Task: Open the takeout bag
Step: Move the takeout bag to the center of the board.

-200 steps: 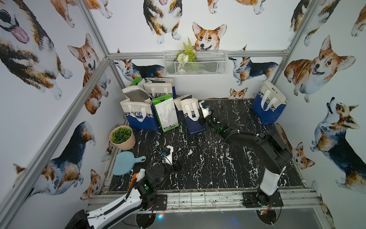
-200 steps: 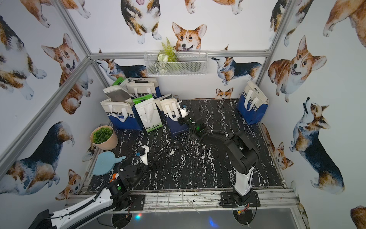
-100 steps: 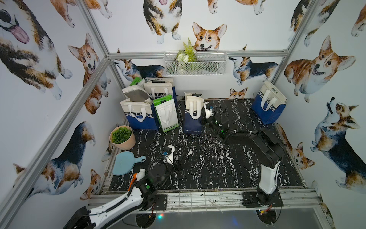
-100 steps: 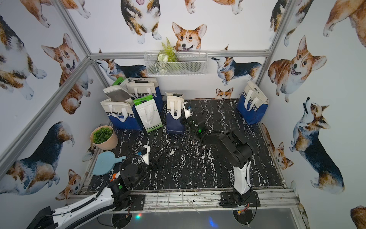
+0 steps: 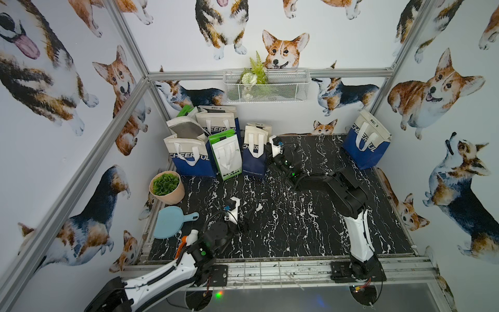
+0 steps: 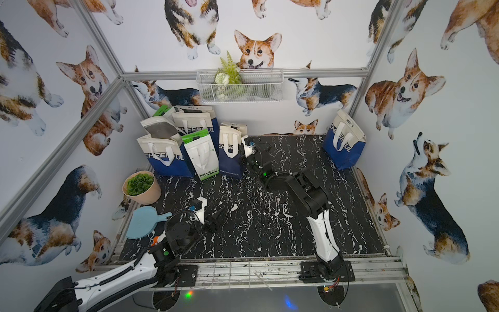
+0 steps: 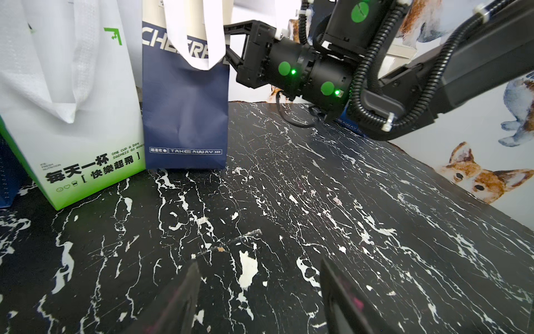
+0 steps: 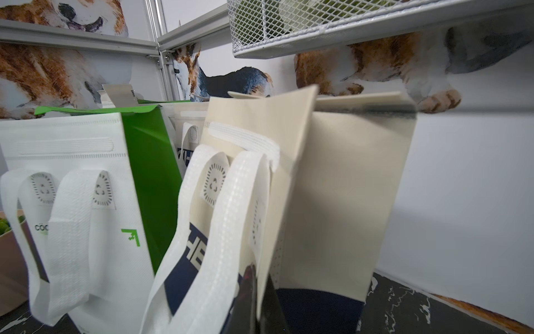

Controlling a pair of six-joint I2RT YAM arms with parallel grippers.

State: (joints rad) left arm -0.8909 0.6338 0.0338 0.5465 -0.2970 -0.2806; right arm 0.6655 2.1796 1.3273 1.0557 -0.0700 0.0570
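The takeout bag (image 5: 255, 155) (image 6: 231, 152) is a narrow bag, navy below and cream above, with white handles. It stands upright at the back of the table beside a green-and-white bag. My right gripper (image 8: 261, 289) (image 5: 267, 158) is shut on the cream side edge of the bag (image 8: 341, 188), a thin fold pinched between its fingers. The left wrist view shows those fingers (image 7: 231, 55) against the bag's (image 7: 185, 115) edge. My left gripper (image 7: 260, 277) (image 5: 247, 216) hovers low over the front of the table, open and holding nothing.
A green-and-white bag (image 5: 226, 156) and a large blue bag (image 5: 189, 159) crowd the takeout bag's left, with more bags (image 5: 216, 121) behind. Another blue bag (image 5: 367, 143) stands back right. A plant pot (image 5: 167, 186), a blue paddle plate (image 5: 170, 221) and a wire basket (image 5: 266, 86) are around.
The takeout bag leaned over a second ago; the right gripper has carried it back and left, and it now stands upright by the green-and-white bag. The left arm has stayed put.
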